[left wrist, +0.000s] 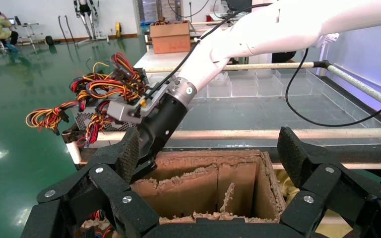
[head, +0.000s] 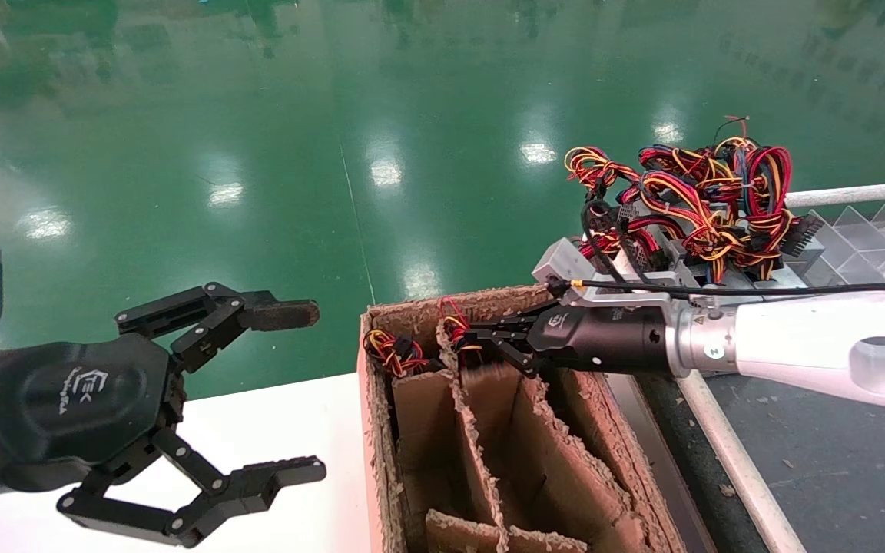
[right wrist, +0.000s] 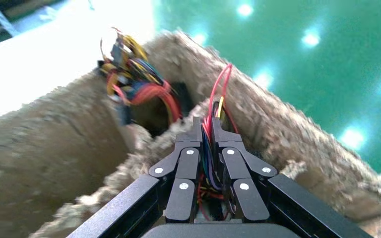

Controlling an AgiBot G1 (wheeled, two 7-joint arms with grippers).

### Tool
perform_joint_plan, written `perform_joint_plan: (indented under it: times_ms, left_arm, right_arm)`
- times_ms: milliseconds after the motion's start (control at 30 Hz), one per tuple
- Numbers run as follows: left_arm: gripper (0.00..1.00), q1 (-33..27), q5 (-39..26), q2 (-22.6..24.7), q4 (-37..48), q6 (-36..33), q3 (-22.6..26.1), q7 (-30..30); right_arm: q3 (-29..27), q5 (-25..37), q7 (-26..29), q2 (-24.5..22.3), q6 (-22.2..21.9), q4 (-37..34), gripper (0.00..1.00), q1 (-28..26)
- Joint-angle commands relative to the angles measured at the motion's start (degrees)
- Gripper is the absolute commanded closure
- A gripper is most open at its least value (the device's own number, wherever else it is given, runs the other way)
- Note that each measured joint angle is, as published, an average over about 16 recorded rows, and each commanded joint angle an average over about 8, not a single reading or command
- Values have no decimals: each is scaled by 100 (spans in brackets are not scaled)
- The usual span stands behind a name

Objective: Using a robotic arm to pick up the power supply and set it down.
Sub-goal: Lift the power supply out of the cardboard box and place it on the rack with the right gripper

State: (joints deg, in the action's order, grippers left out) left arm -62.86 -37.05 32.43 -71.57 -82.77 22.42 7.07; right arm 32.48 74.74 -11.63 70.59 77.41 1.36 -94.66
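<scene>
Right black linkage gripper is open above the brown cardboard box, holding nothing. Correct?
No. The right wrist view shows the right gripper shut on a red, blue and yellow wire bundle, at the far end of the brown cardboard box.

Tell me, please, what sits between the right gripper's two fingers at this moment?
A bundle of red, blue and yellow wires fills the narrow gap between the right gripper fingers, above the cardboard box; the right wrist view shows it.

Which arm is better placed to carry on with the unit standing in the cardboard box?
Right. Its end effector is shut on the wire bundle of a power supply in the cardboard box. The left end effector hangs open beside the box.
</scene>
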Motion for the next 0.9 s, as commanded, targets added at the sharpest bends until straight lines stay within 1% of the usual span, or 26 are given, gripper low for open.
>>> perform_joint_plan:
  times_ms: [33, 200, 300, 667, 900]
  left_arm:
    - [0, 0, 0, 0, 0, 0, 0, 0]
    - [0, 0, 0, 0, 0, 0, 0, 0]
    - [0, 0, 0, 0, 0, 0, 0, 0]
    - [0, 0, 0, 0, 0, 0, 0, 0]
    - [0, 0, 0, 0, 0, 0, 0, 0]
  right_arm:
    - [-36, -53, -36, -43, 167, 31, 100, -10]
    - [-121, -184, -142, -185, 784, 105, 100, -96]
    - [-156, -236, -208, -254, 968, 119, 100, -157]
    - [-312, -458, -426, -436, 985, 53, 100, -267]
    - [-429, -623, -564, -591, 1030, 100, 100, -439]
